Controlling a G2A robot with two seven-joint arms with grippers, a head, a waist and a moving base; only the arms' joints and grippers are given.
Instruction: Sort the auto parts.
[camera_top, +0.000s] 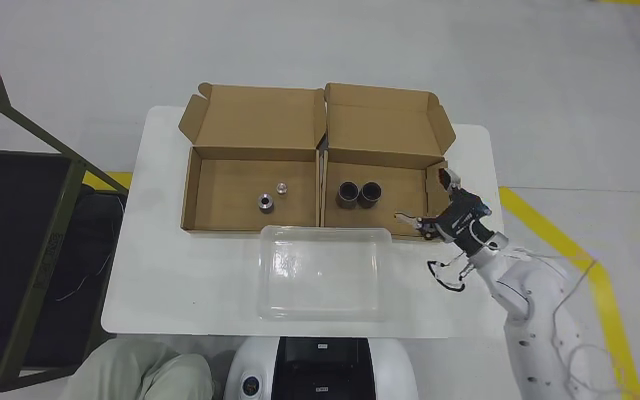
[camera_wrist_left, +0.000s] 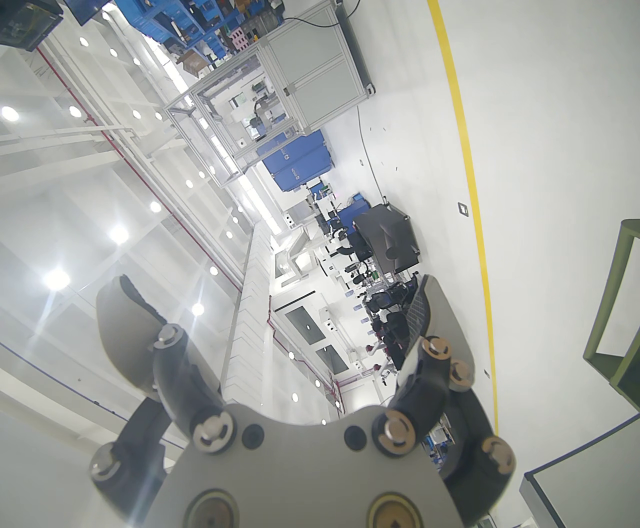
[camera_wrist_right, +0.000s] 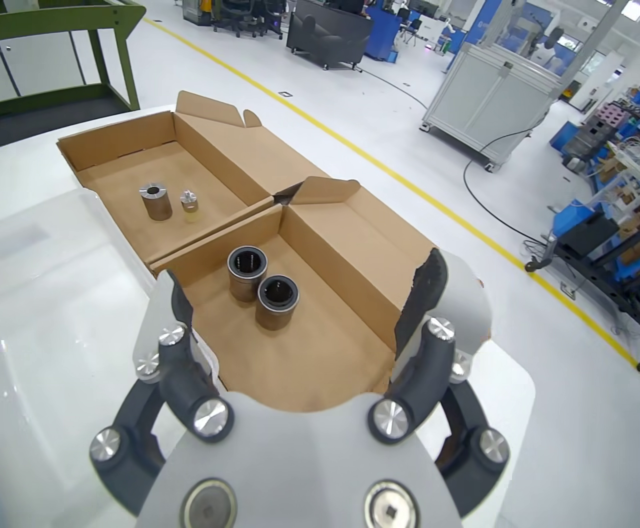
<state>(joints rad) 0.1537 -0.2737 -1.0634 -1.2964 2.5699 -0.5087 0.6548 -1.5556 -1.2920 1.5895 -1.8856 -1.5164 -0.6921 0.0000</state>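
1. Nearest the robot lies a clear plastic tray (camera_top: 322, 272) on the white desk (camera_top: 200, 280), its far rim just beside the two cardboard boxes.
2. The right tool (camera_wrist_right: 300, 280) hangs over the near right corner of the right box (camera_wrist_right: 310, 350); its jaws are spread wide and grip nothing.
3. The left tool (camera_wrist_left: 272, 285) is likewise wide open and empty; it points off into the hall, not at the desk.
4. In the right box two dark cylindrical sleeves stand upright, bores upward; the nearer sleeve (camera_wrist_right: 276, 302) touches or all but touches the farther sleeve (camera_wrist_right: 247, 272).
5. In the left box (camera_wrist_right: 210, 200), beyond the shared wall, a smaller grey metal bush (camera_wrist_right: 155, 201) stands just beside a small pale part (camera_wrist_right: 189, 205) with a metal cap.
6. Handling, as I judge it: the sleeves look like steel, so heavy for their size, stiff and smooth-walled; pinch one across the outer wall at mid-height, jaws square, since a high grip could let it slip or tip; the pair stand so close that a finger would hardly fit between them.
7. The pale part looks light and topples easily; close gently on its body.
8. All four parts lie in boxes by kind, so the sorting seems done or nearly so.
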